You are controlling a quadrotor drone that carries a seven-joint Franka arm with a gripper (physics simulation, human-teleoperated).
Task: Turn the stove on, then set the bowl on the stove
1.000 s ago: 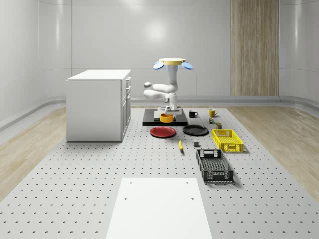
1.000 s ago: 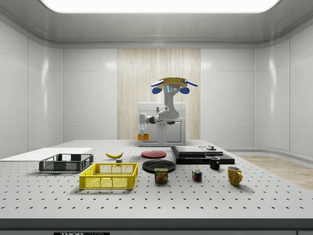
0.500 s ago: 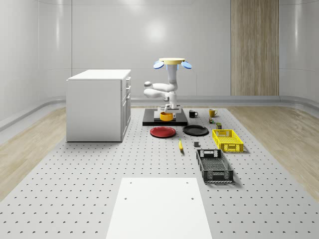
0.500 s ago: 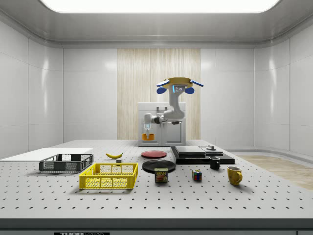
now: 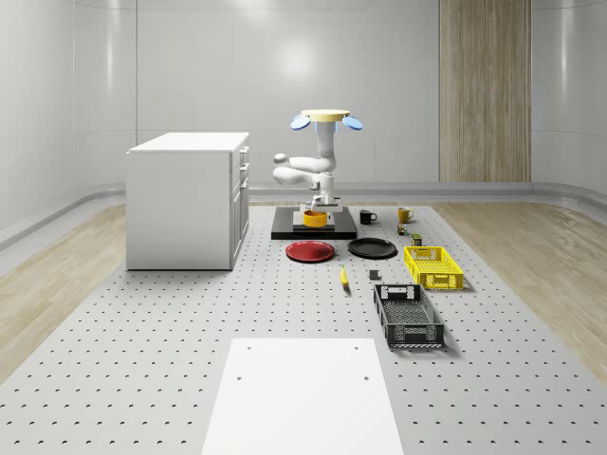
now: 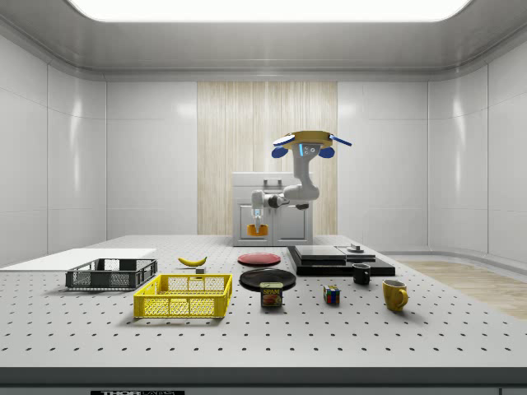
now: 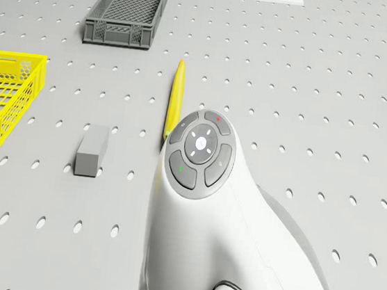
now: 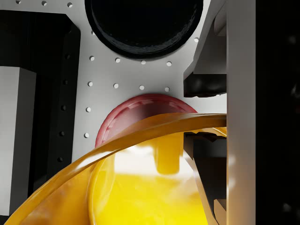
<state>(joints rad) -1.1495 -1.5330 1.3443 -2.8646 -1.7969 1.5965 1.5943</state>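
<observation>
— While the gripper (image 8: 206, 136) pinches the bowl (image 8: 140, 183) by its rim, one finger inside the wall and one outside, where does it hang?

— In the air near the stove (image 5: 314, 227), high above the red plate (image 8: 140, 112), with the black plate (image 8: 143, 23) off to the side; the drone (image 5: 326, 118) hovers above.

— How will the bowl handle?

— I'd judge it light, stiff, glossy, so possibly slippery. The rim is the sensible hold; it may tilt.

— And the surroundings?

— A pegboard table (image 5: 142, 322) with a banana (image 7: 176, 97), yellow basket (image 5: 432, 266) and grey crate (image 5: 408, 315); a white cabinet (image 5: 188, 199) stands in a pale, panelled room.
</observation>
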